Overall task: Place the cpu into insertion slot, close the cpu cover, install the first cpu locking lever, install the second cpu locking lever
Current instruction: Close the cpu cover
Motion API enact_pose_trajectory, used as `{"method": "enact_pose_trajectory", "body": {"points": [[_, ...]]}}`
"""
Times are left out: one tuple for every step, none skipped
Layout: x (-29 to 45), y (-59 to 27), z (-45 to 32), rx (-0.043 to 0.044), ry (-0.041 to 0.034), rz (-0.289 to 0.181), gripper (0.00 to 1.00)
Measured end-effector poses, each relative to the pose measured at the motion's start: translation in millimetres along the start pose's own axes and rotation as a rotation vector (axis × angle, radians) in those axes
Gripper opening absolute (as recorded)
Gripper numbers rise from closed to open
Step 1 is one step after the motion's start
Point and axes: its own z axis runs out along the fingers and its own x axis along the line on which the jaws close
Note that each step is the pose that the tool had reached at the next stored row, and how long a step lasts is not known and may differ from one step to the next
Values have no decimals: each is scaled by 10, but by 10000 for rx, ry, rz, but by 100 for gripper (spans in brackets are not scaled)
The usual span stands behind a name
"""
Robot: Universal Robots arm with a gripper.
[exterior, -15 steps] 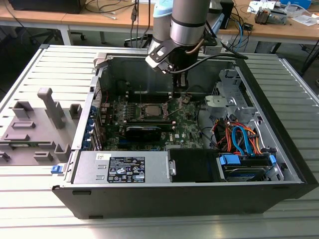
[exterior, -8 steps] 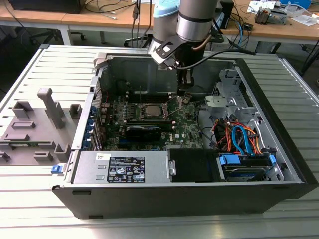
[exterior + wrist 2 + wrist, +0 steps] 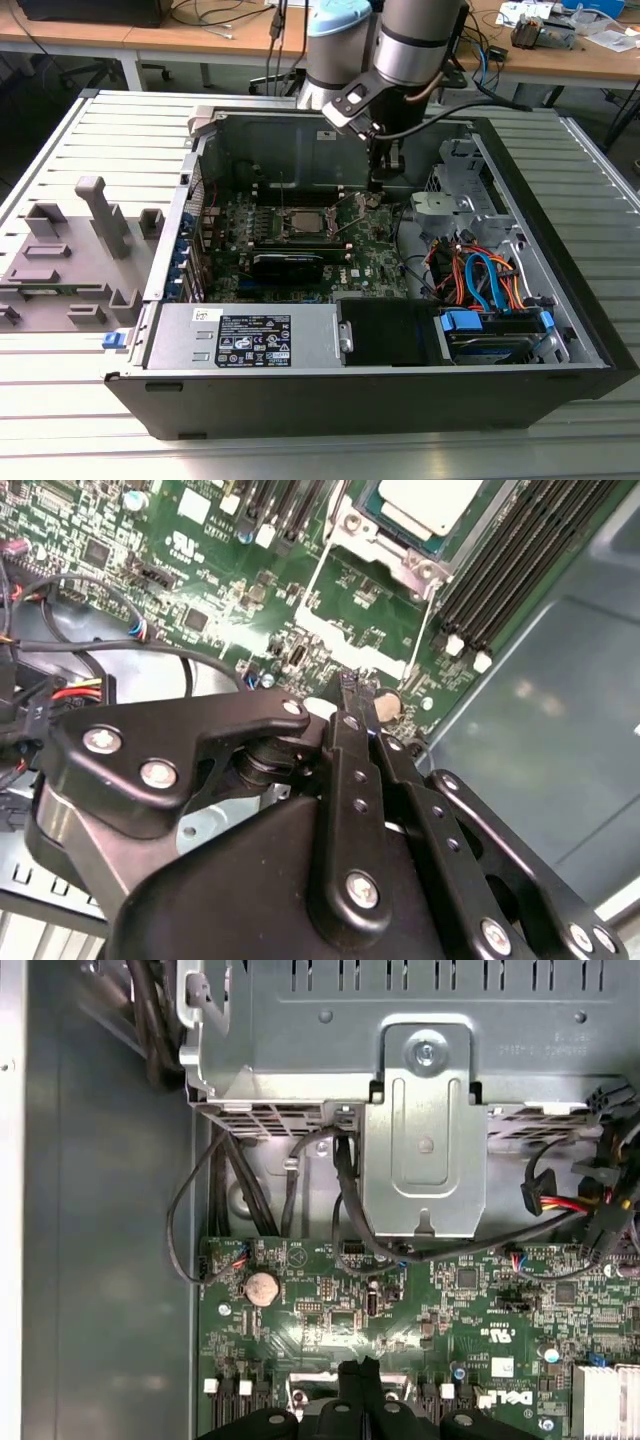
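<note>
jaws – pressed together beside flipped-open cpu cover [image 3: 340, 638] | cpu [image 3: 430, 500] – in insertion slot [image 3: 395, 530]

a: board [image 3: 420, 1300]?
b: green, fine pale traces. cpu [image 3: 425, 500] top silver-grey.
a: gripper [image 3: 351, 684]?
b: black, silver screws. cables [image 3: 480, 280] orange and blue. table [image 3: 60, 390] pale grey, ribbed stripes.

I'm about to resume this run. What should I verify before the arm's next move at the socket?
1. cpu lying in the insertion slot: ok.
2. cpu cover closed over it: not ok, it is swung open beside the slot.
3. gripper at the cover's free edge: ok, fingers together.
4. Cover actually pinched: cannot tell.
5. Locking levers engaged: cannot tell.
</note>
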Motion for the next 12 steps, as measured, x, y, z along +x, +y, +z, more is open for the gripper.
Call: {"method": "enact_pose_trajectory", "body": {"points": [[-3,17,12,26,0,1,11],[-6,43,31,64,0,-2,11],[-8,131,122,196,-12,-215,11],[-8,180,287,257,-11,-250,11],[-8,151,329,258,-11,-251,11],[-10,124,330,257,-10,-251,11],[-12,111,330,257,-11,-251,11],[-13,95,331,257,-11,-252,11],[-13,85,332,257,-10,-252,11],[-13,63,332,257,-10,-251,11],[-13,47,333,257,-9,-252,11],[-13,33,334,256,-7,-252,11]]}}
